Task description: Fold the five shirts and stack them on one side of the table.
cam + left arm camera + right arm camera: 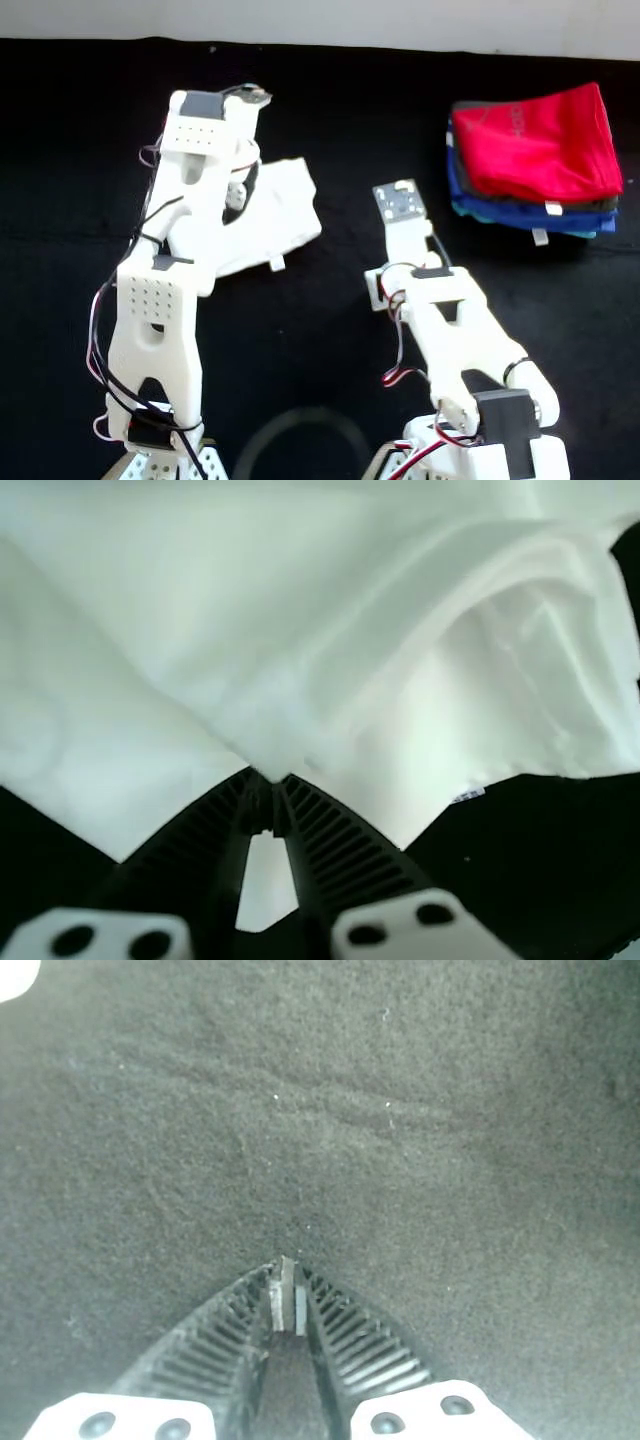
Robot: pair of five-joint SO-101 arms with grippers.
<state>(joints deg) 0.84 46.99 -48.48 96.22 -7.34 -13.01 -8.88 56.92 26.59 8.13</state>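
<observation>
A white shirt [270, 220] lies partly folded on the black table left of centre. My left gripper [268, 780] is shut on a fold of the white shirt [330, 650], and the left arm [190, 200] hangs over the cloth. At the back right sits a stack of folded shirts [535, 165], a red one on top with blue ones beneath. My right gripper [285, 1265] is shut with nothing in it, its tips down against the black cloth; in the high view it [402, 205] stands between the white shirt and the stack.
Black cloth covers the table [330, 110]. Bare cloth lies along the back and between the two arms. A pale wall runs behind the far edge.
</observation>
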